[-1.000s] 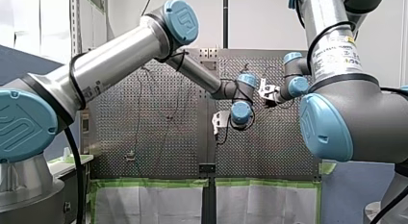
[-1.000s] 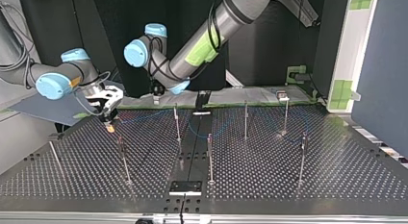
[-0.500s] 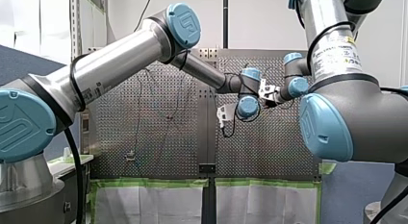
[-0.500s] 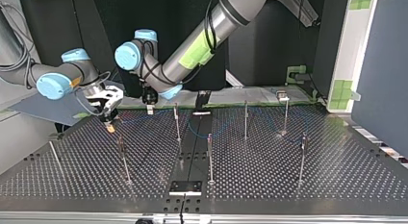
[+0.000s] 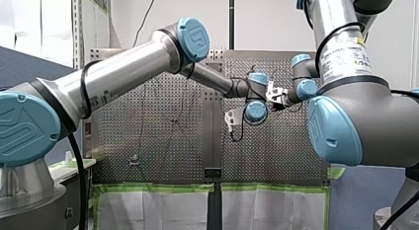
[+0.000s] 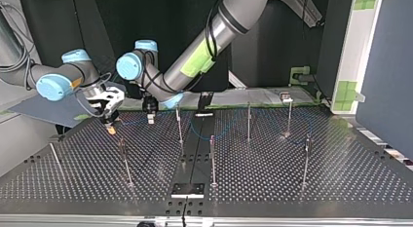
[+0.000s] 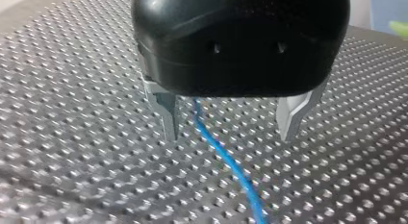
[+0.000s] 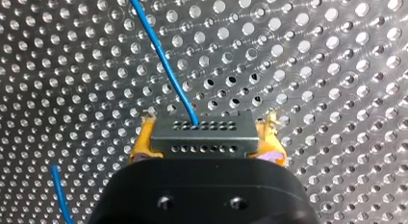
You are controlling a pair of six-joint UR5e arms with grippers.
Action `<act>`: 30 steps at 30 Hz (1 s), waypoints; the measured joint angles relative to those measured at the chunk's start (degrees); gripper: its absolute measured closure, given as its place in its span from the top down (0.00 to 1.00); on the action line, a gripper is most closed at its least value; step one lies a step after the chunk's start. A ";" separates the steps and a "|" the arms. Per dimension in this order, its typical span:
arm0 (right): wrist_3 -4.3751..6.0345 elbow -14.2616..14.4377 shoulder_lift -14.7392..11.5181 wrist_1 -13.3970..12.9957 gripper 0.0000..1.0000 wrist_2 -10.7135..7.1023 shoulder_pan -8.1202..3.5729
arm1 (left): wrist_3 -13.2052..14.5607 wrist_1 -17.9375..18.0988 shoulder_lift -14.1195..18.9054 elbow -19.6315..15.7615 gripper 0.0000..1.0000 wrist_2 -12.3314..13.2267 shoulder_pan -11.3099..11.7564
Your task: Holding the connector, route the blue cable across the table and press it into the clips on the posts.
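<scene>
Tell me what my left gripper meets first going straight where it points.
Likely the blue cable, which lies between the open fingers of my left gripper, with the perforated table right beneath. Depth is unclear.

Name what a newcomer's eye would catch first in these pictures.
First, the blue cable, bright against the grey perforated table, running between my left gripper's open metal fingers without being gripped. Next, the grey connector clamped between my right gripper's yellow pads, the cable leaving its face. In the top view, thin upright posts stand scattered over the table.
</scene>
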 joint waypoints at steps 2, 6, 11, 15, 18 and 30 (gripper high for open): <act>-0.02 0.00 0.00 0.00 0.00 -0.06 -0.04 | -0.23 -0.42 -0.67 0.84 1.00 -0.01 0.20; -0.01 0.01 0.00 -0.06 0.00 -0.13 -0.13 | -0.38 -0.89 -1.15 1.74 1.00 -0.05 0.38; 0.02 0.00 0.00 -0.09 0.00 -0.16 -0.22 | -0.79 -1.41 -1.20 1.83 1.00 -0.12 0.12; -0.03 0.00 0.00 -0.07 0.00 -0.22 -0.24 | -0.52 -1.62 -1.21 1.54 0.92 -0.21 -0.11; -0.08 0.00 -0.01 -0.03 0.00 -0.23 -0.26 | 0.23 -1.42 -1.21 1.22 0.51 -0.23 -0.14; -0.21 0.00 -0.01 0.00 0.00 -0.49 -0.25 | 0.41 -1.38 -1.21 1.24 0.00 -0.42 0.17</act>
